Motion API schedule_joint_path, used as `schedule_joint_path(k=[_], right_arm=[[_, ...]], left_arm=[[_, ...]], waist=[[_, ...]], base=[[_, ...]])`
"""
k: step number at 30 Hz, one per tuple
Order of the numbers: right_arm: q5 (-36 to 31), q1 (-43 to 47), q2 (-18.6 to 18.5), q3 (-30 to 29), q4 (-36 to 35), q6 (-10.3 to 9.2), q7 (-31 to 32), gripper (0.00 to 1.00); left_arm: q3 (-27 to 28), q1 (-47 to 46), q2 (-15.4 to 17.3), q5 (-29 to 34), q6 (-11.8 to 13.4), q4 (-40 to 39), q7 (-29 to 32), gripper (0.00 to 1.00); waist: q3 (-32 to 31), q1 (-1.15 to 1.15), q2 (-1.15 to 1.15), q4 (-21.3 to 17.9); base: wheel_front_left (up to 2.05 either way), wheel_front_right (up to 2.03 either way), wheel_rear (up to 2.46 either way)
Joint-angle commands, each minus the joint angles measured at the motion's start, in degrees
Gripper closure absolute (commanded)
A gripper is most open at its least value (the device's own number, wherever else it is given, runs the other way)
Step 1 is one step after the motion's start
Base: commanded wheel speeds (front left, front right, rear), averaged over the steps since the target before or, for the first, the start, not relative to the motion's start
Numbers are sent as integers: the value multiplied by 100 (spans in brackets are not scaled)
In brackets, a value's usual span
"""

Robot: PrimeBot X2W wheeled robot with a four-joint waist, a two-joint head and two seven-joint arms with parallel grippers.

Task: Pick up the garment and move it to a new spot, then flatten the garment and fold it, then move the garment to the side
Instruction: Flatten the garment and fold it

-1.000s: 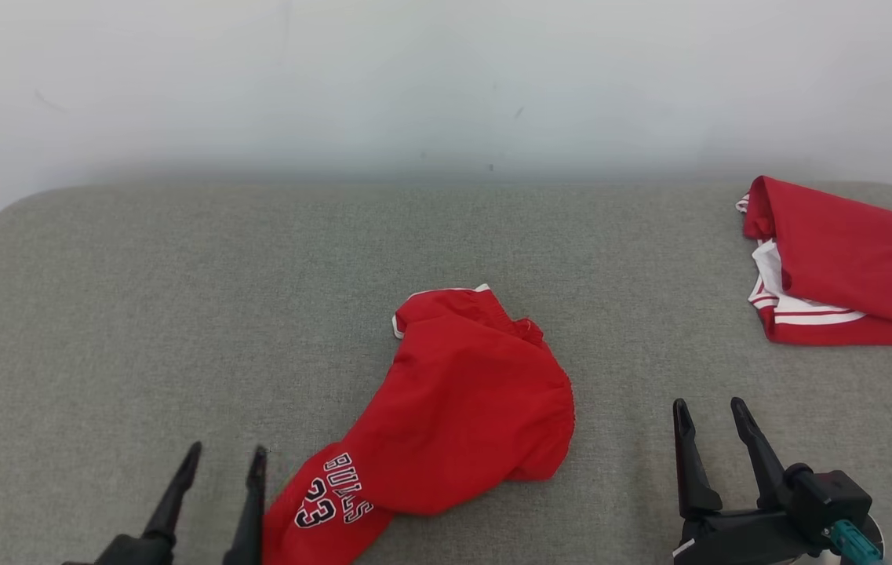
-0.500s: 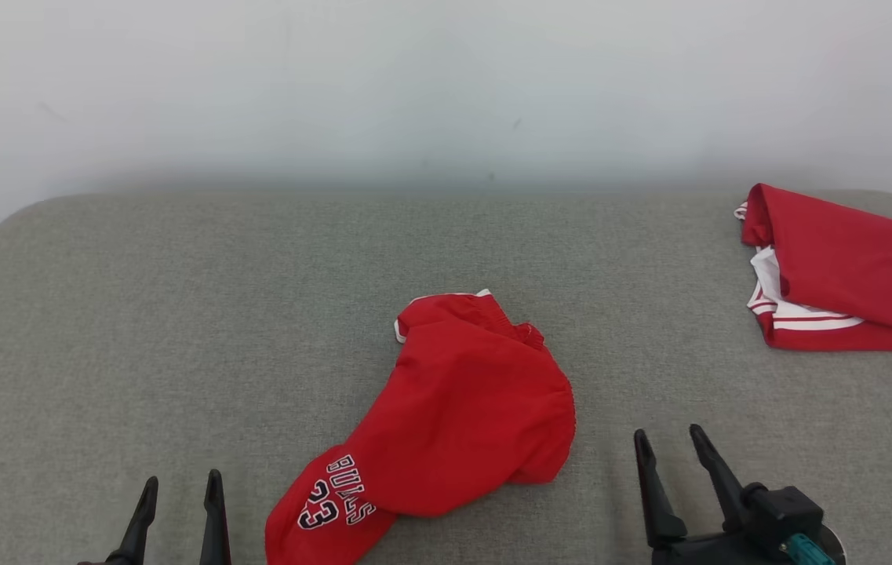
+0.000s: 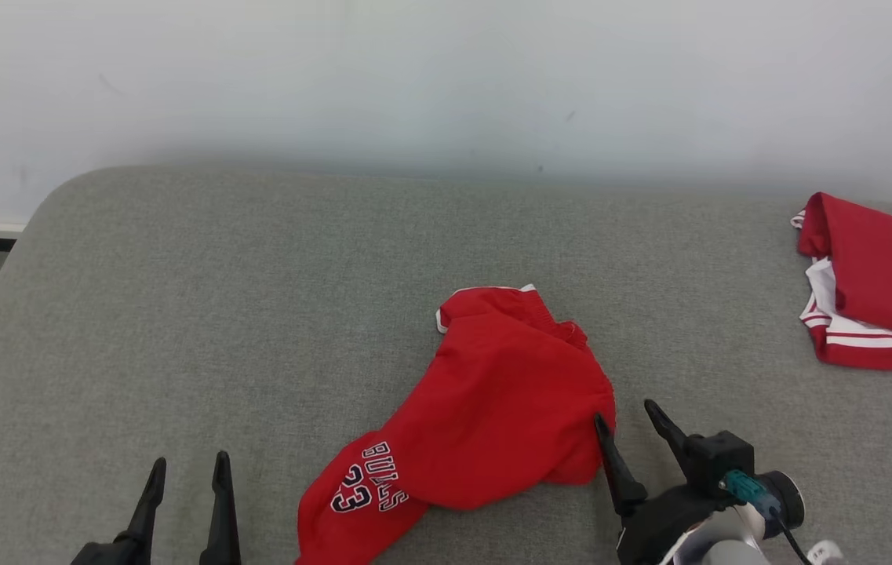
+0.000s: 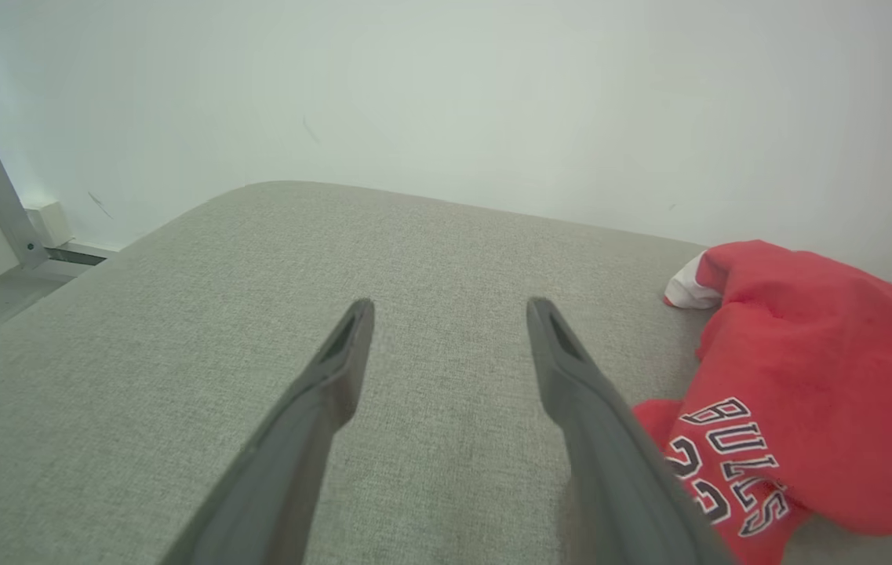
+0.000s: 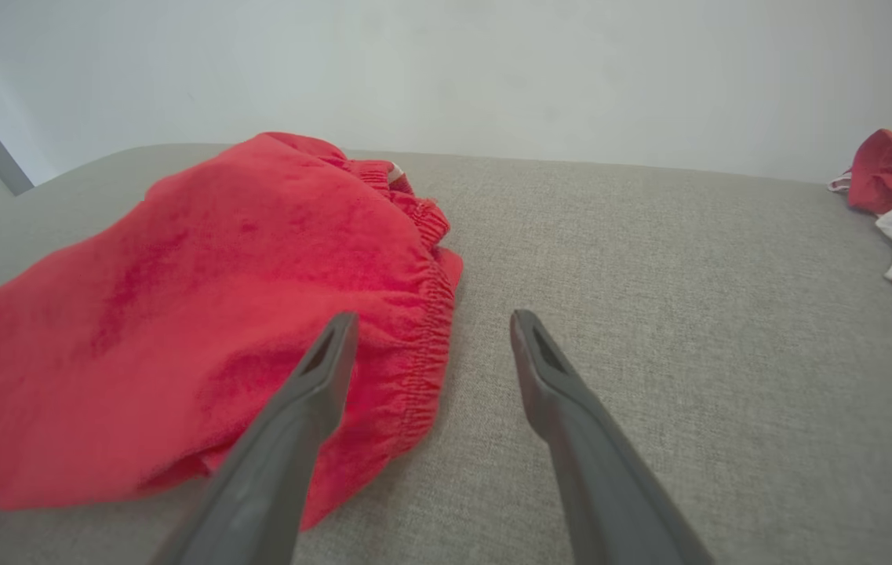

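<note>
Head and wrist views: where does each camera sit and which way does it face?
Head view: on the head, facing forward and down at the grey fabric-covered surface and crumpled red fabric shorts; left gripper lower left, right gripper lower right, both open.
Left wrist view: along the fingers of the left gripper, over the surface toward the white wall; shorts at right.
Right wrist view: along the fingers of the right gripper, at the shorts' gathered edge.
Shared: all three show the shorts.
</note>
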Motion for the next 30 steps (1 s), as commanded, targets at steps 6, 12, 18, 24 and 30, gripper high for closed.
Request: schedule_joint_path(k=[6,12,18,24,30], right_arm=[[266,-694,-189,255,1114,-11,-3,0],[532,-985,-189,414,1586,-11,-3,74],[693,-932,-245,441,1349,-11,-3,100],[644,-483,-384,298,743,-11,-3,100],[529,173,-617,8,-192,-11,-3,100]], left_arm=[[-71,-162,-24,-13,-41,35,-11,0],[-132,-150,-26,-118,-29,45,-11,0],[-164,-42,-28,-184,-28,95,-11,0],[-328,34,-26,-203,-30,187,-11,0],[-366,117,-25,-261,4,228,-11,0]], waist=[[232,0,0,368],[275,0,0,468],[201,0,0,359],[51,0,0,131],[-2,0,0,-212]], base=[[0,0,0],[0,0,0],[0,0,0],[0,0,0],[0,0,0]])
